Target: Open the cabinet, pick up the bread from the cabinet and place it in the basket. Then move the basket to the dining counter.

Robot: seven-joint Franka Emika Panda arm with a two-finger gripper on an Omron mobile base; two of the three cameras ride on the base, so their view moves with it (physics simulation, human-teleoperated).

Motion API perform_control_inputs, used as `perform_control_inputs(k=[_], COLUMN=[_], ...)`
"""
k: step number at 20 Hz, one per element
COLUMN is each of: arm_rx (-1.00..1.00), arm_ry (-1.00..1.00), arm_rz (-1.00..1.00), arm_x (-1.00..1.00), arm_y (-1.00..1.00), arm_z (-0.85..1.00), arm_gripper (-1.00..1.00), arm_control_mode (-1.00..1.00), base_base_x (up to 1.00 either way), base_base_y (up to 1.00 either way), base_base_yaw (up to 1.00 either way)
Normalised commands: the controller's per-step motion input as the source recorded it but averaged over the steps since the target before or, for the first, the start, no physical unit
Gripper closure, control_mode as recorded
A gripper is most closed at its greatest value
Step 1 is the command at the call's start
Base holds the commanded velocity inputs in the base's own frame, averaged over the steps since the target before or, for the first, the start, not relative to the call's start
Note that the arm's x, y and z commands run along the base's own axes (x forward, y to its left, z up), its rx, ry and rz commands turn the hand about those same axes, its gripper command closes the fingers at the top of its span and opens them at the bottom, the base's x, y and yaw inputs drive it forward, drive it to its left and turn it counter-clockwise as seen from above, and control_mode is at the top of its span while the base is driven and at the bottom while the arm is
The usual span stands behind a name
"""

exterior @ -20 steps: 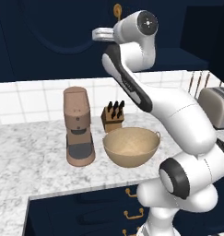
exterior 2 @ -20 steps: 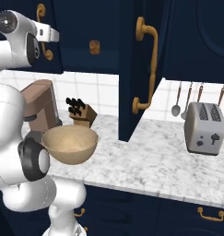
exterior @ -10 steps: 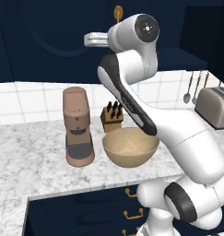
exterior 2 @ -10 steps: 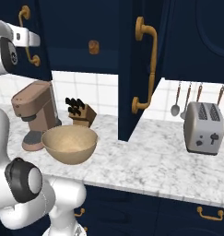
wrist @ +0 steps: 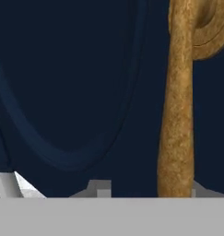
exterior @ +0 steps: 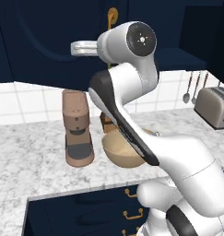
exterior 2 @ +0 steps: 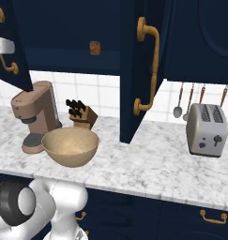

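A white robot arm reaches up against the dark navy cabinet [exterior: 53, 41] in a simulated kitchen, its gripper [exterior: 84, 48] pressed close to the left door's arched panel. In the hand view, that door's curved brass handle [wrist: 178, 106] runs upright between the gripper's two fingers, almost at the lens; whether a finger touches it cannot be told. How wide the jaws stand cannot be made out either, since the fingertips barely show, and nothing is visibly held.

From the right base camera, the right-hand cabinet door [exterior 2: 136, 70] swings out over the counter, well to the right of the gripper, its long brass handle [exterior 2: 150, 65] facing the camera. Inside the opened cabinet, a small brown lump, the bread [exterior 2: 95, 47], sits on the shelf, to the right of the gripper and at about its height.

Below the gripper, the wide tan basket [exterior 2: 71, 146] rests on the marbled counter [exterior 2: 148, 164], with a brown coffee machine [exterior 2: 36, 115] just beside it on the left and a knife block [exterior 2: 82, 115] behind it against the white tiled wall. A silver toaster [exterior 2: 207, 129] stands far off to the right, beneath hanging utensils [exterior 2: 178, 101]. In the left base view, the arm's forearm crosses in front of the basket [exterior: 120, 150].
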Motion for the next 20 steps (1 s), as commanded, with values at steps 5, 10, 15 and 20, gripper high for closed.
perform_control_inputs(k=[5,10,15,20], arm_rx=[0.0,0.0,0.0,0.0], arm_ry=[0.0,0.0,0.0,-0.01], arm_rz=[0.0,0.0,0.0,0.0], arm_x=[-1.0,-0.94,-0.74,-0.51], arm_y=[1.0,1.0,1.0,1.0], arm_z=[-0.12,-0.19,-0.3,-0.39], arm_gripper=[1.0,1.0,1.0,1.0], arm_control_mode=[-1.0,-1.0,-1.0,-1.0], base_base_x=[0.0,0.0,0.0,0.0], base_base_y=[0.0,0.0,0.0,0.0], base_base_yaw=[0.0,0.0,0.0,0.0])
